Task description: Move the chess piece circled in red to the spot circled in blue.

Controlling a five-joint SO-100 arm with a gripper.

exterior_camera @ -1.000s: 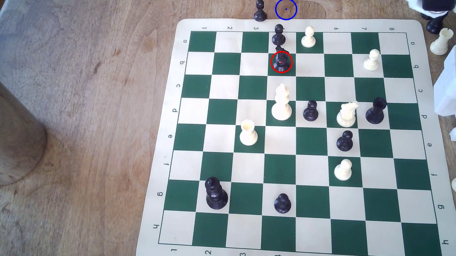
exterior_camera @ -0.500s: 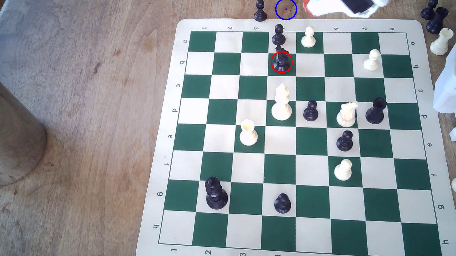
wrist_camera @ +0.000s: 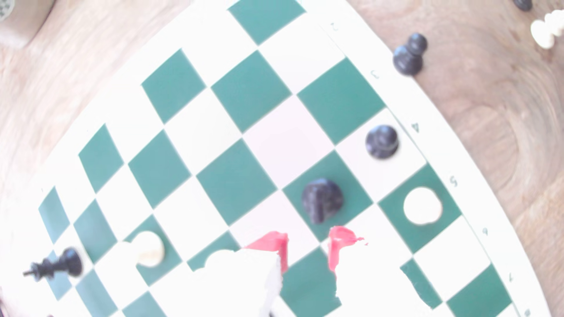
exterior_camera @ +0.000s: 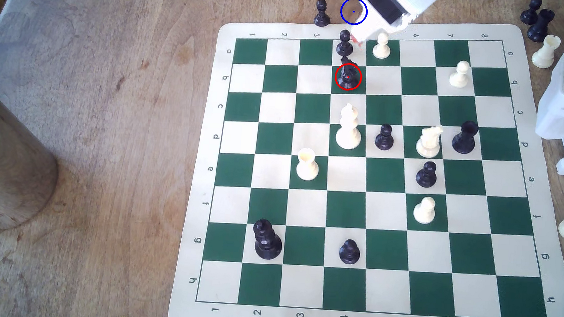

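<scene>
Black knight (exterior_camera: 347, 74): upright on a green square in the second row from the board's far edge, inside the red ring; in the wrist view (wrist_camera: 322, 198) it stands free, just ahead of the red fingertips (wrist_camera: 276, 243).
Gripper (exterior_camera: 358, 43): hangs over the far edge beside the knight's file; jaws parted with a gap between the tips, holding nothing.
Blue-ringed spot (exterior_camera: 353, 11): bare wood just beyond the far edge of the chess mat (exterior_camera: 196, 187), partly covered by the white arm housing (exterior_camera: 387, 7).
Black pawn on the board (exterior_camera: 344, 43): on the square just behind the knight, between knight and spot.
Black pawn off the board (exterior_camera: 321, 13): on the table, near the spot on the exterior view's left.
White pawn (exterior_camera: 381, 46): one file to the knight's right in the exterior view, in the far row.
</scene>
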